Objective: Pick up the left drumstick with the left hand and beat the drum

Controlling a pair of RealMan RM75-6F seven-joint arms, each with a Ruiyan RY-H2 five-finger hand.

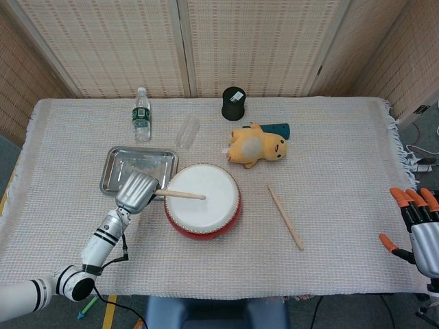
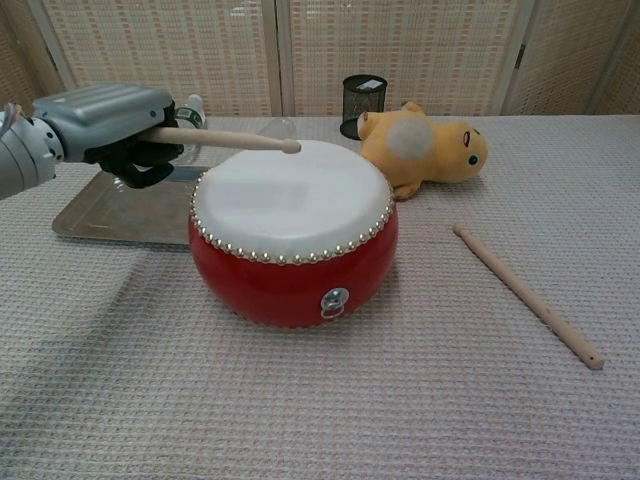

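While the left hand [image 2: 105, 120] is gripping the left drumstick [image 2: 225, 140], its tip is hovering above the red drum [image 2: 293, 235]. The right hand [image 1: 418, 226] is sitting idle off the table edge, fingers spread.

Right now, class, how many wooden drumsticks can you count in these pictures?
2. One pale wooden drumstick is held by the left hand above the red drum's white skin; the other wooden drumstick lies on the cloth right of the drum.
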